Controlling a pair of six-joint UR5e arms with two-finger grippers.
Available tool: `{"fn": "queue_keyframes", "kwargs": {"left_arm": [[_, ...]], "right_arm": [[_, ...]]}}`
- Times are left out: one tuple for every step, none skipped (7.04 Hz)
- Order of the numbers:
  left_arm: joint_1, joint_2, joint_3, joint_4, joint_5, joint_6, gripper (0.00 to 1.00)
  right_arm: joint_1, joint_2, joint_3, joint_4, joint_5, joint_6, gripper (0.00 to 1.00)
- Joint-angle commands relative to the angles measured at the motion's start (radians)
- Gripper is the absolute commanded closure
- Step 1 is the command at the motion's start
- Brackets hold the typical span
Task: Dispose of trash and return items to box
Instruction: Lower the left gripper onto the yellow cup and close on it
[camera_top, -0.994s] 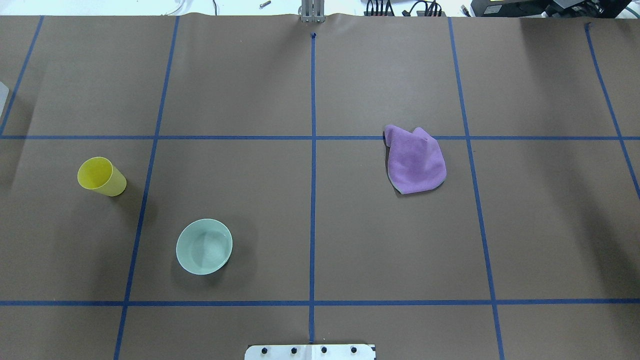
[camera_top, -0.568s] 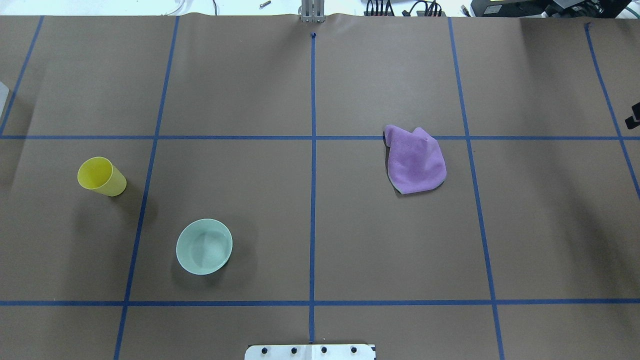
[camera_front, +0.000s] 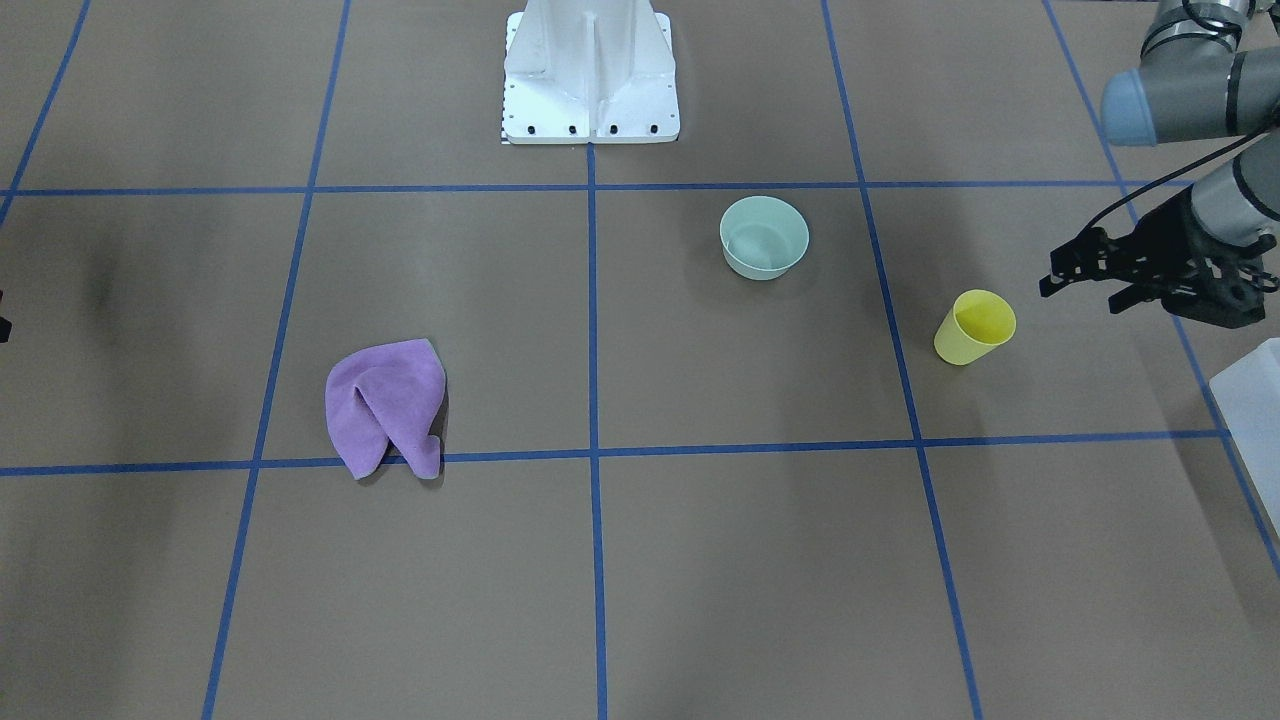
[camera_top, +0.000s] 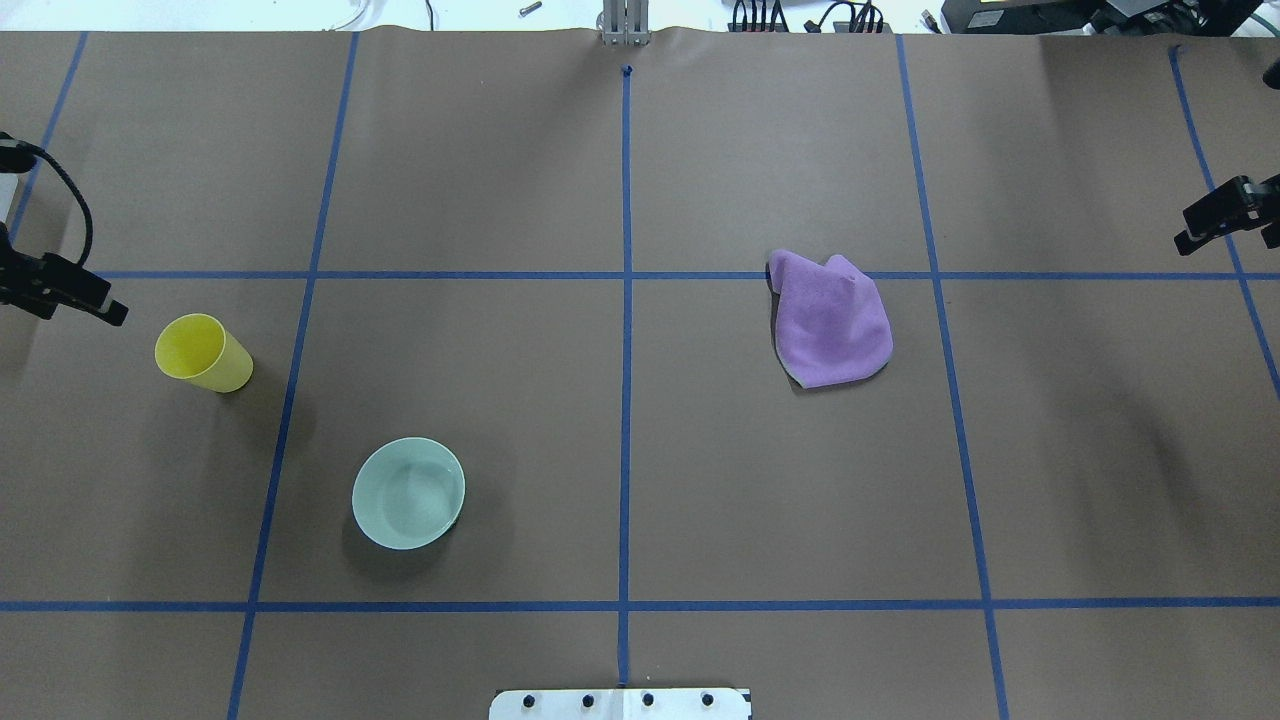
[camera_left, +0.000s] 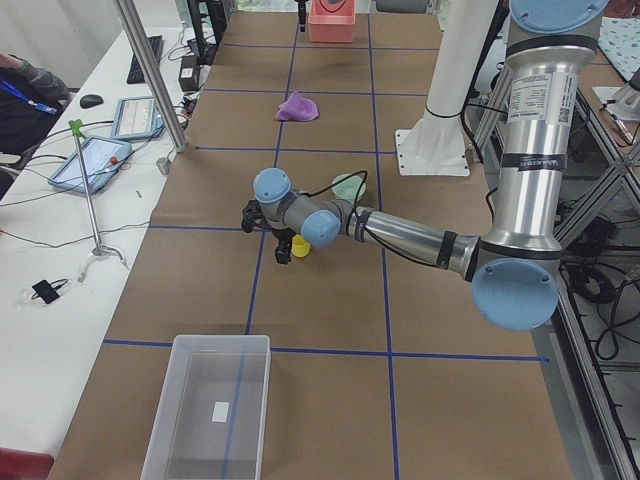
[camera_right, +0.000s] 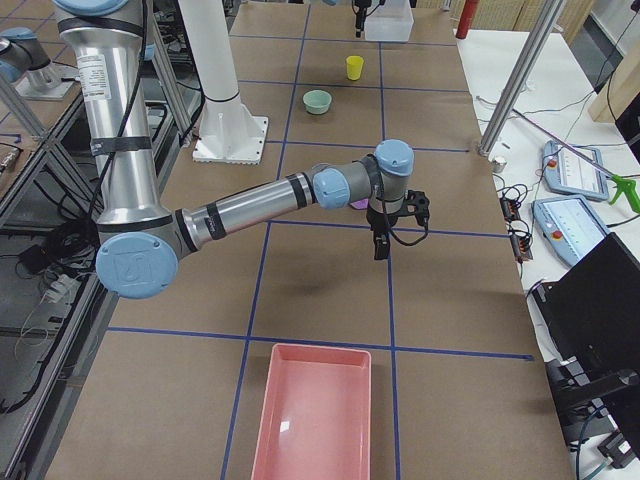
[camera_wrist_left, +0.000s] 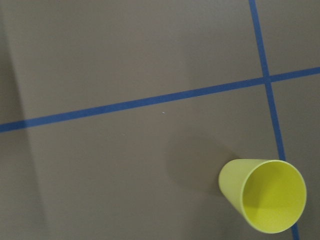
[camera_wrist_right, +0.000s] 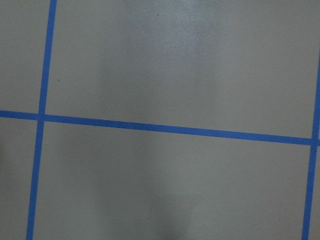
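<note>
A yellow cup stands mouth up on the left of the table and also shows in the left wrist view. My left gripper hovers just beyond it at the table's left edge. In the front view this gripper is open and empty. A mint bowl stands nearer the base. A crumpled purple cloth lies right of centre. My right gripper is at the far right edge, well away from the cloth; its fingers look apart and it is empty.
A clear plastic box stands at the table's left end. A pink tray stands at the right end. The robot's white base is at the near middle edge. Blue tape lines grid the brown table cover.
Both arms have come into the overhead view, the left from the left edge toward the cup, the right further in from the right edge. The cup, bowl and cloth have not moved.
</note>
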Motion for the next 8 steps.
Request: {"fn": "queue_keyframes", "kwargs": {"left_arm": [[0.028,-0.049,0.048,-0.004,0.003,-0.038,0.01],[0.046,-0.062,0.073,-0.004,0.004,-0.037,0.01],[0.052,-0.091,0.102,-0.006,0.004,-0.037,0.02],[0.072,-0.105,0.129,-0.006,0.004,-0.035,0.02],[0.098,-0.109,0.148,-0.018,0.018,-0.032,0.02],[0.118,-0.106,0.162,-0.050,0.074,-0.035,0.06],[0.128,-0.101,0.166,-0.067,0.084,-0.037,0.50],[0.128,-0.095,0.159,-0.067,0.082,-0.037,0.94]], "right_arm": [[-0.003,0.000,-0.006,0.000,0.000,0.001,0.00],[-0.004,0.000,-0.006,0.000,0.000,0.001,0.00],[-0.007,0.000,-0.008,0.000,0.000,0.001,0.00],[-0.007,0.002,-0.008,0.000,0.000,0.001,0.00],[-0.009,0.002,-0.008,0.000,-0.002,0.001,0.00],[-0.009,0.002,-0.009,0.000,-0.002,0.001,0.00],[-0.009,0.002,-0.008,0.000,-0.002,0.001,0.00],[-0.009,0.002,-0.008,0.000,-0.002,0.002,0.00]]}}
